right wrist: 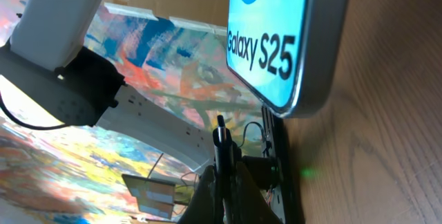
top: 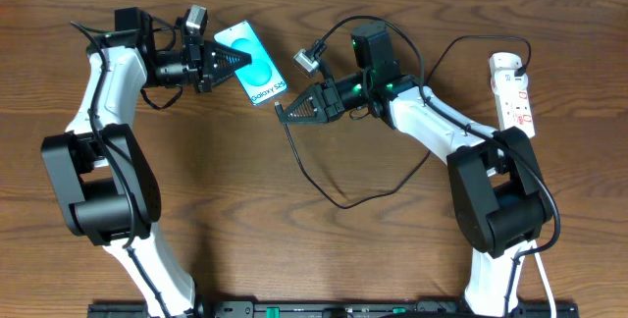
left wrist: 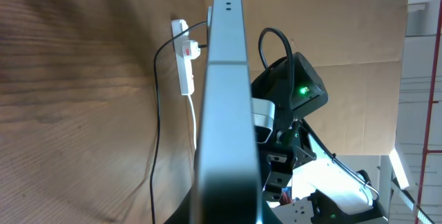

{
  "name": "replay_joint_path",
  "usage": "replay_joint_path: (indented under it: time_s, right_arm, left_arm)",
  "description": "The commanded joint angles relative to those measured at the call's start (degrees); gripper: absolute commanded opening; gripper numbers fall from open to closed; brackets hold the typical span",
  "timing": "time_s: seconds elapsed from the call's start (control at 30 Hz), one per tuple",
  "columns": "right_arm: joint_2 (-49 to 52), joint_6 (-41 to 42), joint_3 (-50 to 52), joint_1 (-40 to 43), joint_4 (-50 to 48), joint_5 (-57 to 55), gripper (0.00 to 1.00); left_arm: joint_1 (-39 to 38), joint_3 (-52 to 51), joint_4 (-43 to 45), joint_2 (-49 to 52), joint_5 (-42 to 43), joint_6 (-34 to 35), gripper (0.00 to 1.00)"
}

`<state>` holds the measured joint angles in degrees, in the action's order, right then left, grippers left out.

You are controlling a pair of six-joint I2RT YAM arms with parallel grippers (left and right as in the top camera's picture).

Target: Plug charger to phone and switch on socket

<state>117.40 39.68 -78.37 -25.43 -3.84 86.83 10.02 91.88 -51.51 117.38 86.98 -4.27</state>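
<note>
The phone point(top: 260, 80) is lifted off the wooden table at the back left, and my left gripper point(top: 238, 63) is shut on its left end. In the left wrist view the phone point(left wrist: 224, 113) shows edge-on, its dark frame running up the middle. My right gripper point(top: 280, 114) is shut on the charger point(top: 339, 203) just behind its black tip. That tip point(right wrist: 219, 131) points up from the right gripper point(right wrist: 222, 175), a short way below the phone's point(right wrist: 276, 30) lower edge and apart from it. The white socket point(top: 515, 92) lies at the far right.
The black cable loops across the middle of the table point(top: 245, 210) towards the socket point(left wrist: 185, 65). A white cord point(top: 543, 279) runs down beside the right arm's base. Both arm bases stand at the front.
</note>
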Motion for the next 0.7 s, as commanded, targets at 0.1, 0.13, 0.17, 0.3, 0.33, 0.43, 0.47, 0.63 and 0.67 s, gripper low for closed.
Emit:
replay_joint_path:
  time_s: [0.1,0.13,0.17,0.3,0.33,0.43,0.47,0.63,0.67]
  right_arm:
    - [0.04,-1.60,-0.48,-1.07,0.20,1.25,0.01]
    - [0.04,-1.64,-0.48,-1.14,0.20,1.14,0.01]
    - [0.04,-1.64,-0.48,-1.18,0.20,1.03,0.01]
    - [0.04,-2.05,-0.48,-1.18,0.20,0.74,0.01]
    - [0.04,-2.05,-0.48,-1.18,0.20,0.72,0.01]
    - [0.04,-2.05,-0.48,-1.18,0.20,0.48,0.01]
    - [0.04,-2.05,-0.48,-1.18,0.20,0.33,0.01]
    - [0.04,-2.05,-0.48,-1.20,0.20,-0.35,0.01]
    - [0.04,-2.08,-0.48,-1.20,0.20,-0.37,0.01]
  left_arm:
    - [0.17,0.90,1.07,-0.26,3.19,2.71,0.07]
    - [0.20,0.90,1.09,-0.26,3.17,2.89,0.07]
    - [0.20,0.90,1.09,-0.26,3.19,2.89,0.07]
    - [0.17,0.90,1.09,-0.26,3.19,2.89,0.07]
    - [0.17,0.90,1.07,-0.26,3.17,2.91,0.07]
    - [0.17,0.90,1.09,-0.26,3.17,3.34,0.07]
    - [0.17,0.90,1.11,-0.26,3.17,3.76,0.07]
    - [0.17,0.90,1.49,-0.26,3.17,4.17,0.07]
    - [0.17,0.90,1.49,-0.26,3.17,4.17,0.07]
